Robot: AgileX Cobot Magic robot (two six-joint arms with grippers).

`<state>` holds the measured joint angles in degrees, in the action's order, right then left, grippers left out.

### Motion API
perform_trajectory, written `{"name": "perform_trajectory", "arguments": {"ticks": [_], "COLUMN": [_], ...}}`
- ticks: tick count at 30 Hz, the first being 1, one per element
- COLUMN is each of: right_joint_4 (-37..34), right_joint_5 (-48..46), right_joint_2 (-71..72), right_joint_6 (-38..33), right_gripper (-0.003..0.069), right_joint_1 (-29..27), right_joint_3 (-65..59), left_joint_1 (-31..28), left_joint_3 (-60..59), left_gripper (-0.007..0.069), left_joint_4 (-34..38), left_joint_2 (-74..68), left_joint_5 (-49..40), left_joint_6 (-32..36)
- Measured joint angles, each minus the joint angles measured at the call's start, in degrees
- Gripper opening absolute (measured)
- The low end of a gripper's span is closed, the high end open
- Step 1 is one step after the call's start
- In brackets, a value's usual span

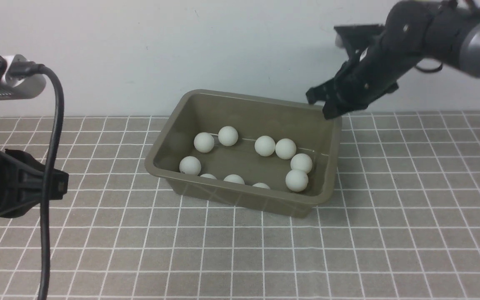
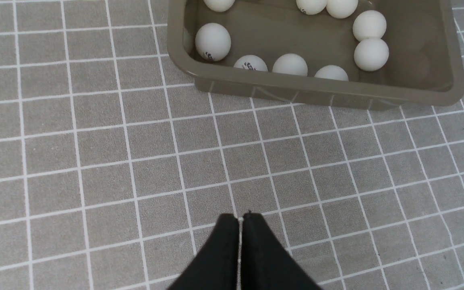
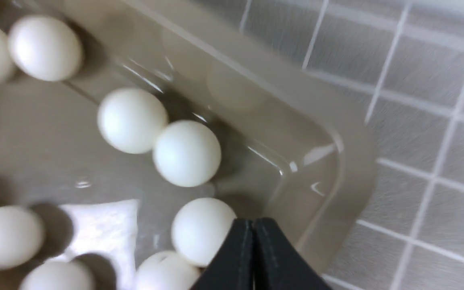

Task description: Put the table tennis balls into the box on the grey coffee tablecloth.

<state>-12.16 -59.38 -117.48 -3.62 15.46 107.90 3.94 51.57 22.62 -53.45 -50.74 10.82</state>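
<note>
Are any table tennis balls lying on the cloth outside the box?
No, the front view shows all ten table tennis balls inside the box.

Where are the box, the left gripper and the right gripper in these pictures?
the box point(image 1: 244, 201): front view, on its near outer wall.
the left gripper point(image 2: 240, 218): left wrist view, where the shut fingertips meet.
the right gripper point(image 3: 252, 221): right wrist view, where the shut fingertips meet.
</note>
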Motion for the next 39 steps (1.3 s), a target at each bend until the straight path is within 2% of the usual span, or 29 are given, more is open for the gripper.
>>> {"name": "perform_trajectory", "arguments": {"ticks": [2, 5, 10, 16, 19, 23, 28, 34, 39], "right_joint_4": [-0.2, -0.4, -0.4, 0.2, 1.2, 4.0, 5.7, 10.1, 10.1], "right_joint_5": [-5.9, -9.7, -9.9, 5.4, 21.0, 33.0, 38.3, 46.3, 45.4], "right_joint_2": [5.0, 13.7, 33.4, 65.2, 85.0, 101.7, 111.8, 118.5, 118.5], "right_joint_6": [-0.6, -0.9, -0.7, -0.5, -0.3, 0.1, 4.1, 5.9, 6.5], "right_gripper": [-0.0012, -0.0012, -0.0012, -0.0012, -0.0012, -0.0012, -0.0011, -0.0011, -0.001], "right_joint_1": [0.0, 0.0, 0.0, 0.0, 0.0, 0.0, 0.0, 0.1, 0.1], "right_joint_3": [4.2, 5.6, 0.9, -25.2, -46.2, -64.4, -75.0, -80.1, -80.3], "left_joint_1": [0.0, 0.0, 0.0, 0.0, 0.0, 0.0, 0.0, -0.1, -0.1], "left_joint_3": [0.0, 0.0, 0.0, 0.0, 0.0, 0.0, 0.0, -0.3, -2.8], "left_gripper": [-0.0005, -0.0005, -0.0005, -0.0005, -0.0005, -0.0005, -0.0005, -0.0005, -0.0005], "left_joint_4": [0.2, 0.2, 0.2, 2.2, 3.9, 5.9, 9.1, 10.2, 10.7], "left_joint_2": [0.1, 0.1, 0.1, 0.3, 0.3, 0.3, 0.3, 5.3, 15.3], "left_joint_5": [0.1, -0.1, -0.7, -0.7, 1.0, 3.2, 5.8, 11.1, 15.1], "left_joint_6": [0.0, 0.4, 1.4, 1.9, 3.9, 5.6, 7.7, 11.2, 11.7]}}
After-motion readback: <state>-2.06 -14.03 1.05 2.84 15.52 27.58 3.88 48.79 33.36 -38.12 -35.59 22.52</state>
